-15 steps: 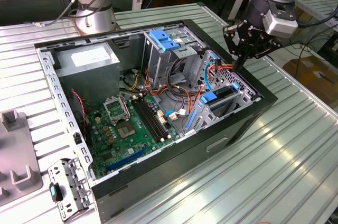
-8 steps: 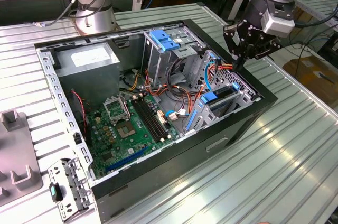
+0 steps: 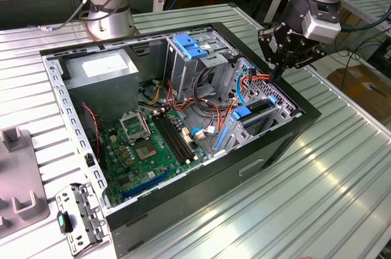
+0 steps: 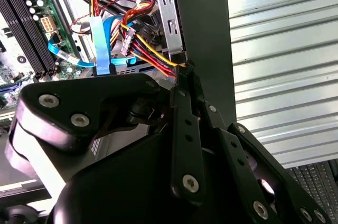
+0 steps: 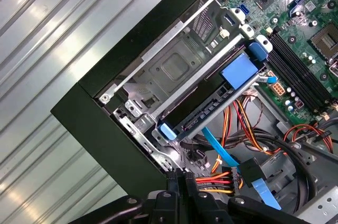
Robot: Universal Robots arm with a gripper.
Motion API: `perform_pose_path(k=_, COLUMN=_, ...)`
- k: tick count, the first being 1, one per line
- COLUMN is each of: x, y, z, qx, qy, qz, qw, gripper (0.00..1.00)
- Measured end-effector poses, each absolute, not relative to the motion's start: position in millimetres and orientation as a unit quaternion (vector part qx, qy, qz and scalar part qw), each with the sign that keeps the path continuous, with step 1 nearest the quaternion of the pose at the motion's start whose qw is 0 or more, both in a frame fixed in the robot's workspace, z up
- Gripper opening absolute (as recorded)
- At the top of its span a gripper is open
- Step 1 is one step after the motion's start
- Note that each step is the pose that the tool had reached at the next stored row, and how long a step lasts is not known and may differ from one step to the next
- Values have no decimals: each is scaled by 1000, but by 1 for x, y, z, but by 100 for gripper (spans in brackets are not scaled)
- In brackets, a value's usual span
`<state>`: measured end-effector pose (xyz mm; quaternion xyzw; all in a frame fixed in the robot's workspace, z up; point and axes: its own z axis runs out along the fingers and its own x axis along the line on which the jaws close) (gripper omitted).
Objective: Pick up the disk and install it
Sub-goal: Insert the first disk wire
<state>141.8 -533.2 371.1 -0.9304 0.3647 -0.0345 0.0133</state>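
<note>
The gripper [image 3: 280, 71] hovered with its jaws closed on the bundled power wires [image 5: 214, 182] at the computer case [image 3: 183, 201] rim. Just beyond, the disk [image 5: 206, 109] sat slotted in the case's metal drive cage [image 5: 174, 68], its blue rail ends showing. Farther inside lay the green motherboard [image 3: 156, 143]; the case rested on a ribbed metal surface [image 3: 317, 186].

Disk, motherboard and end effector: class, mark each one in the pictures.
disk [image 5: 211, 105], first wrist view, on its black side face in the bay.
motherboard [image 3: 146, 149], exterior view, on the green board.
end effector [image 3: 278, 69], exterior view, at its fingertips above the case edge.
</note>
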Motion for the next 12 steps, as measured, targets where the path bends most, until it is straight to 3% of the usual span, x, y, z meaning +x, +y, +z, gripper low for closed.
perform_pose_path(k=12, x=133, y=-534, z=371, qx=-922, qy=385, qz=-35, qw=13, gripper=16)
